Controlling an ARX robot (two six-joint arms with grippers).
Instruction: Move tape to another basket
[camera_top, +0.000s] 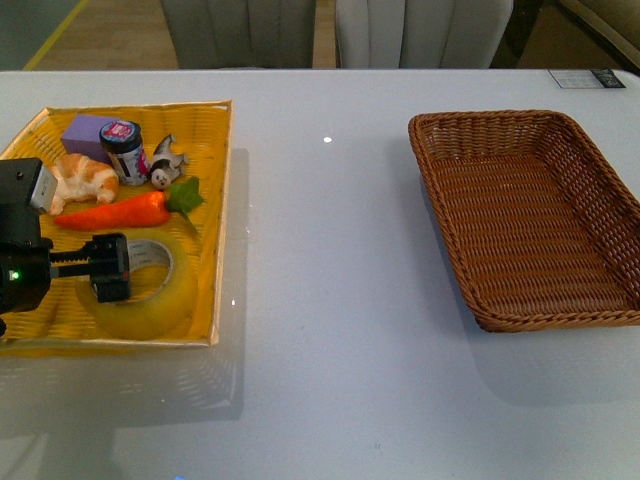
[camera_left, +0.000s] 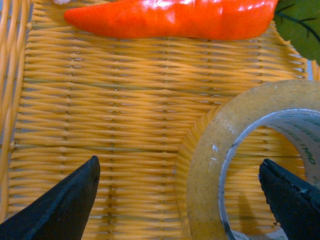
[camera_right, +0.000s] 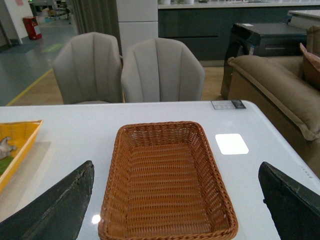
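Observation:
The tape (camera_top: 150, 290), a yellowish translucent roll, lies flat in the near part of the yellow tray (camera_top: 222, 190). My left gripper (camera_top: 108, 268) is open right at the roll. In the left wrist view the tape (camera_left: 210, 165) has one wall between the jaws of the left gripper (camera_left: 179, 165): one finger is over the roll's hole, the other outside over the tray weave. The dark brown wicker basket (camera_top: 530, 215) stands empty at the right. My right gripper (camera_right: 175, 165) is open on the near side, short of the basket (camera_right: 165, 180), holding nothing.
Beside the tape the tray holds an orange carrot (camera_top: 115, 212), a croissant (camera_top: 85, 178), a dark jar (camera_top: 124, 150), a purple block (camera_top: 85, 132) and a small figure (camera_top: 165, 163). White tabletop (camera_top: 320, 250) separates tray and basket. Two chairs (camera_right: 160, 70) stand behind the table.

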